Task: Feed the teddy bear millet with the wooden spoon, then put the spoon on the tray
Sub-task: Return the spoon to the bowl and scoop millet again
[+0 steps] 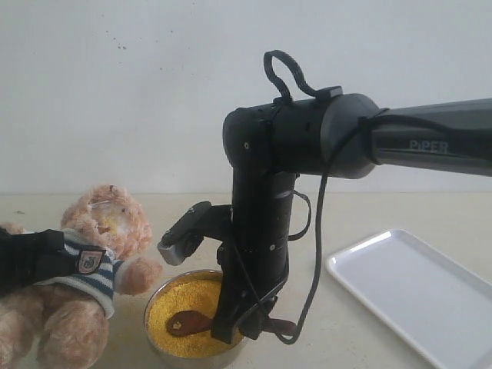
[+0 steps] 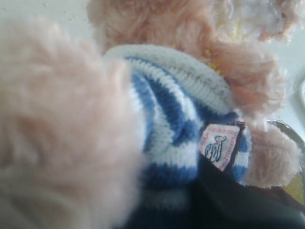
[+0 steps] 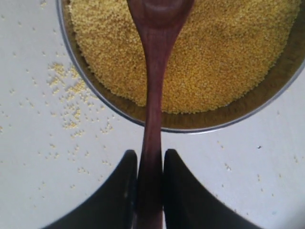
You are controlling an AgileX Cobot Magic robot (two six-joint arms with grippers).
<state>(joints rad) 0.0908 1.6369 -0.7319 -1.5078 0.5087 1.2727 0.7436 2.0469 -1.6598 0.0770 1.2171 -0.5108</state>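
The teddy bear (image 1: 92,254) sits at the left in its striped shirt (image 2: 167,119), badge (image 2: 219,145) showing. My left gripper (image 1: 31,257) is shut on its torso; one dark finger (image 2: 228,200) presses the shirt, the other is hidden by fur. My right gripper (image 3: 148,155) points down beside the metal bowl (image 1: 154,338), shut on the thin handle of the wooden spoon (image 3: 155,86). The spoon's bowl (image 1: 187,323) rests low on the millet (image 1: 184,300), which fills the metal bowl (image 3: 267,107). The white tray (image 1: 415,292) lies to the right.
Loose grains (image 3: 66,95) are scattered on the table beside the bowl, and a few yellow grains cling to the bear's muzzle (image 1: 114,223). The right arm's forearm (image 1: 430,142) spans the upper right, above the tray. A plain wall stands behind.
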